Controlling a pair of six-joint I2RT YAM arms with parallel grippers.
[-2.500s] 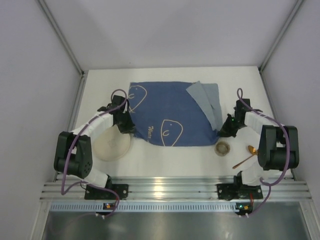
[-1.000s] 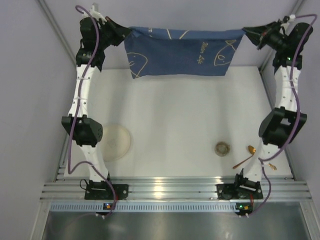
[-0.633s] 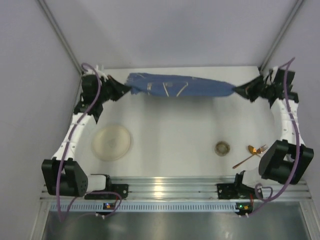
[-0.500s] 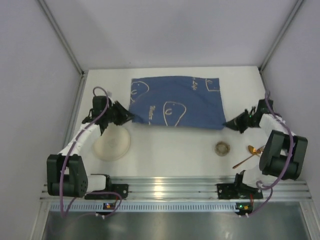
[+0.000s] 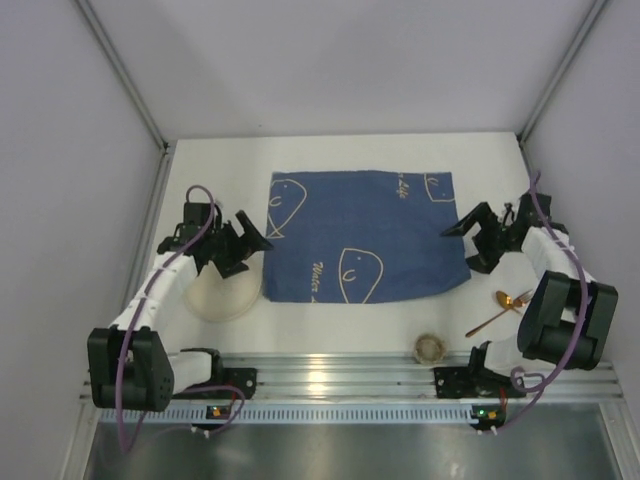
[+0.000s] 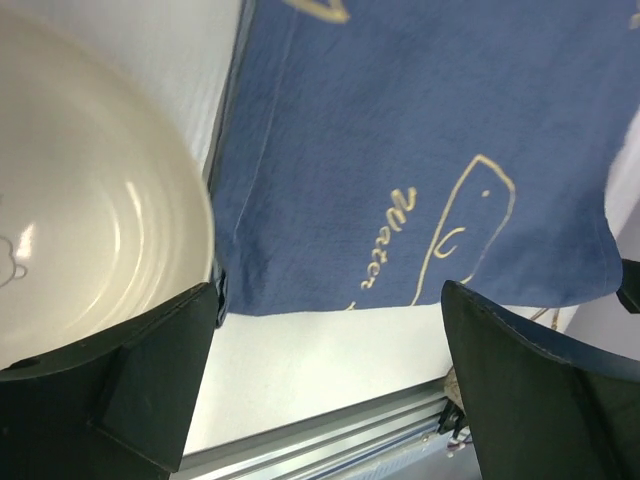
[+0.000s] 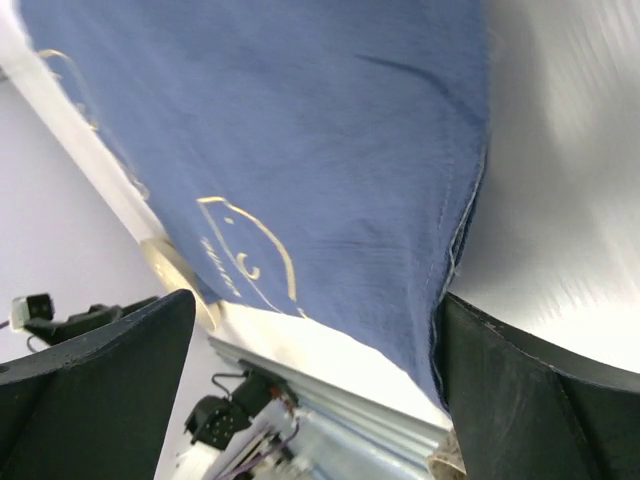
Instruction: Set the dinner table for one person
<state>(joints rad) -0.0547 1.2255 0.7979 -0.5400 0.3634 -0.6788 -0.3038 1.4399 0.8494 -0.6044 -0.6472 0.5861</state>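
Observation:
The blue cloth (image 5: 365, 235) with pale line drawings lies spread on the white dinner table (image 5: 330, 322), its near right corner still raised. My left gripper (image 5: 252, 252) stands open just off the cloth's left edge, over the rim of the cream plate (image 5: 222, 292). My right gripper (image 5: 463, 247) stands open at the cloth's right edge. In the left wrist view the plate (image 6: 90, 220) and the cloth (image 6: 420, 150) lie beyond the open left gripper (image 6: 330, 385), nothing between its fingers. In the right wrist view the cloth's (image 7: 300, 130) near corner lies against the right finger (image 7: 545, 395) of the open right gripper (image 7: 310, 390).
A small round cup (image 5: 430, 347) sits by the ribbed aluminium rail (image 5: 340, 378) at the near edge. A copper spoon (image 5: 498, 311) lies at the near right. Grey walls close in the table's left, right and far sides.
Both grippers carried the cloth up, drew it taut, laid it down and have opened off its edges. The small cup now sits nearer the rail.

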